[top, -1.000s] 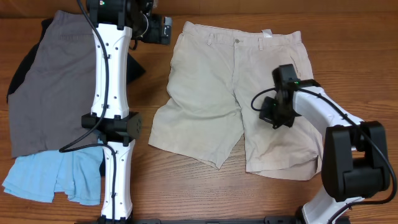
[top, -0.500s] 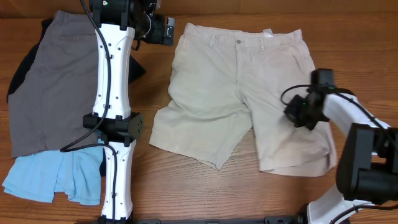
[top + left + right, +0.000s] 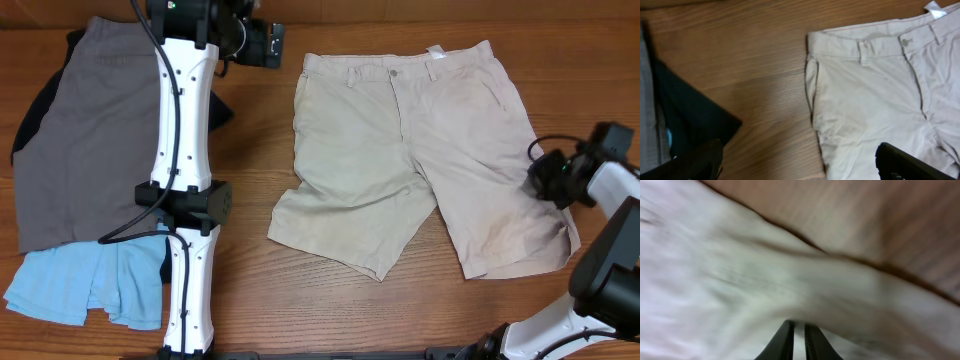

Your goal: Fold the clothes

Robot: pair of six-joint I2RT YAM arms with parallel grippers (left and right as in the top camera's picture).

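On the right, jaws (just opening) let go of the khaki shorts.

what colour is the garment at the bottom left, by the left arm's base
The garment is light blue; the overhead view shows it best.

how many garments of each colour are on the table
beige shorts: 1
grey shorts: 1
light-blue garment: 1
black garment: 1, mostly hidden under the grey
total: 4
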